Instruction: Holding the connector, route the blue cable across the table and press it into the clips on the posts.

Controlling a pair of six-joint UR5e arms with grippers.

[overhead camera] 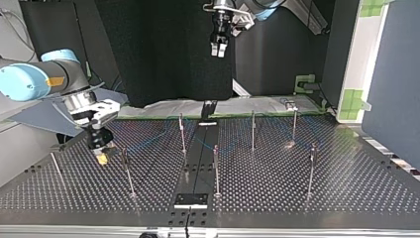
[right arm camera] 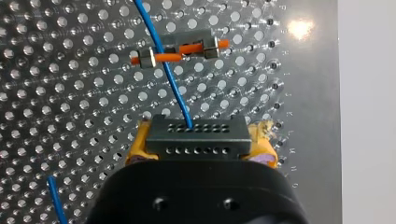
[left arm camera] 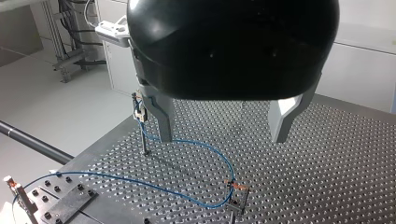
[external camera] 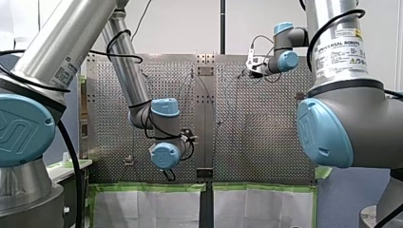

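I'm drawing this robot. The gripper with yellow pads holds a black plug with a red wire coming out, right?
Not quite. The wire is blue, not red, as the right wrist view shows. The gripper with yellow pads does hold the black plug.

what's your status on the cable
Right tool shut on connector. Left tool open, empty, raised. Cable crosses clip just ahead of connector. No obstruction seen.
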